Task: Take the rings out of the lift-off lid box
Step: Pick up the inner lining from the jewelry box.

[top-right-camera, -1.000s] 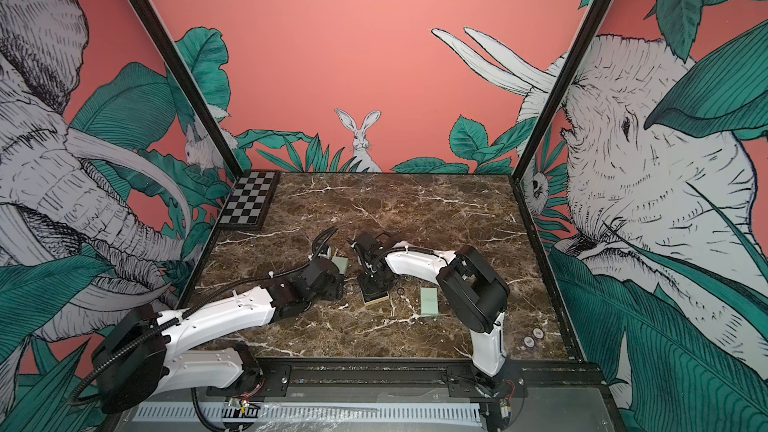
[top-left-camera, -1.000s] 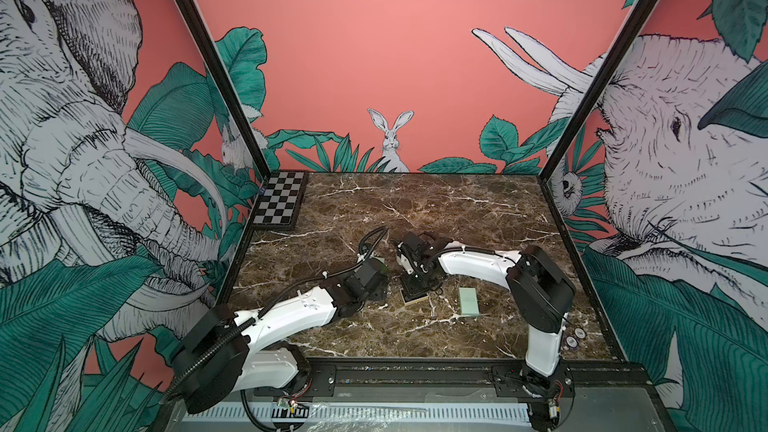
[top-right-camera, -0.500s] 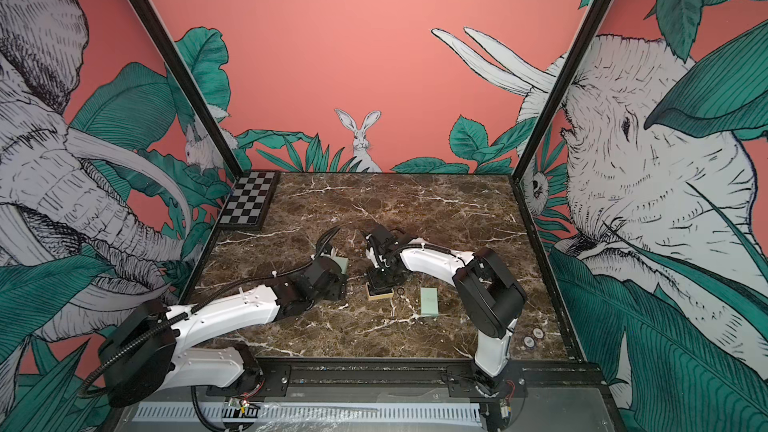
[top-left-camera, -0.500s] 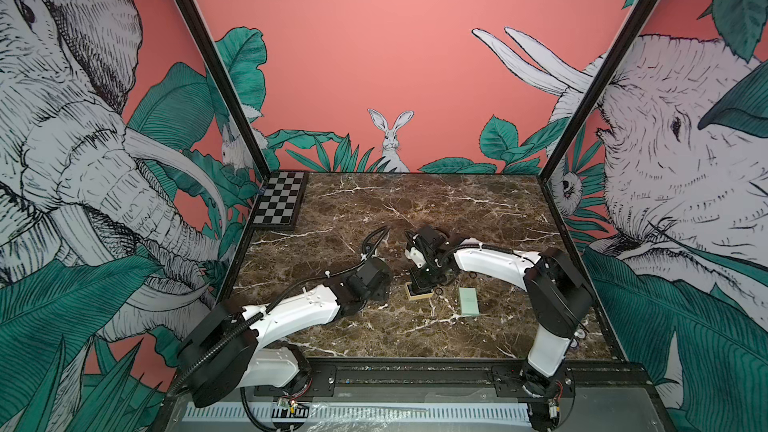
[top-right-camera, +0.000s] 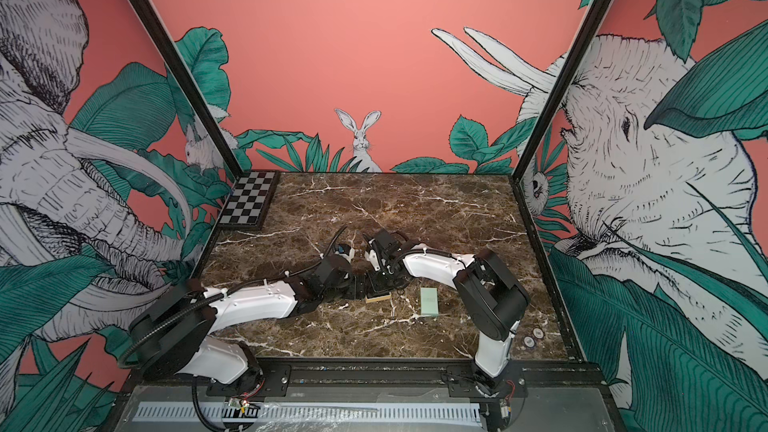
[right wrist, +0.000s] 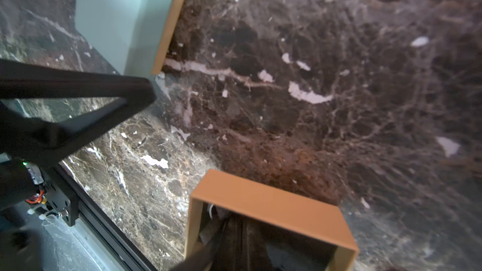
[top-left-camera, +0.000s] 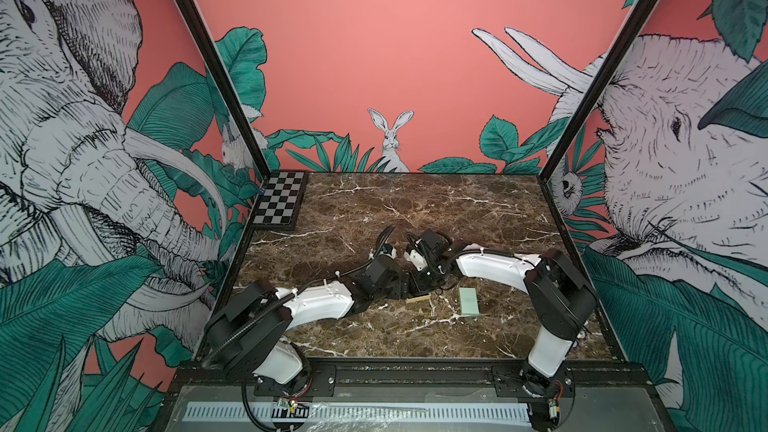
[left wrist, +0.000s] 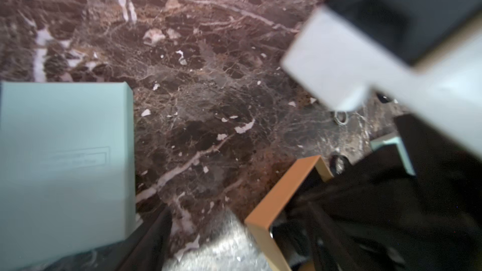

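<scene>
My right claw (right wrist: pixel 233 230) is clenched, its tips sunk in the open lift-off lid box (right wrist: pixel 266 204); whether it pinches anything I cannot tell. My left claw (top-left-camera: pixel 401 289) stands released just beside that box. One of the rings (left wrist: pixel 341 119) lies on the marble table (left wrist: pixel 208 74) near the box; the mint-green lid (left wrist: pixel 65 152) rests apart.

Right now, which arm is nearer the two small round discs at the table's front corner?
Right. The right arm has its base just beside the discs; the left arm sits on the opposite side, well away from them.
</scene>
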### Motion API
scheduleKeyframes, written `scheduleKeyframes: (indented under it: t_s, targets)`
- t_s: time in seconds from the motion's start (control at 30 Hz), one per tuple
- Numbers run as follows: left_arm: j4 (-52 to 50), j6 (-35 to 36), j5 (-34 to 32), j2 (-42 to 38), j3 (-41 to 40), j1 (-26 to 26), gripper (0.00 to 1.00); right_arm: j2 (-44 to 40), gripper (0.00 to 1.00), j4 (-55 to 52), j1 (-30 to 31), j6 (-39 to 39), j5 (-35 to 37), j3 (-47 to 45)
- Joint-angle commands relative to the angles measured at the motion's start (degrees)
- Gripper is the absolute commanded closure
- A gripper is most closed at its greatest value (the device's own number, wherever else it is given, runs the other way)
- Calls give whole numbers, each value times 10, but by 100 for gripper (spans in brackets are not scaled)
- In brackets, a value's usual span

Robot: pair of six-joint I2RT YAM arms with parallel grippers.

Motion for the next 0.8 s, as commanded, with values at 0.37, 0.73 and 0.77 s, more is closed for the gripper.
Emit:
scheduleKeyframes:
  t_s: [0.37,0.73,0.77]
  targets:
    - [36,-15,41,10,-18,3,34,-52,100,53,-9,21,9,-22]
    - [32,33,32,-56,-49,3,28,-94,100,170,-41,85,-13,-106]
    - [39,35,37,-58,-50,3,27,-94,100,178,-41,90,-11,-112]
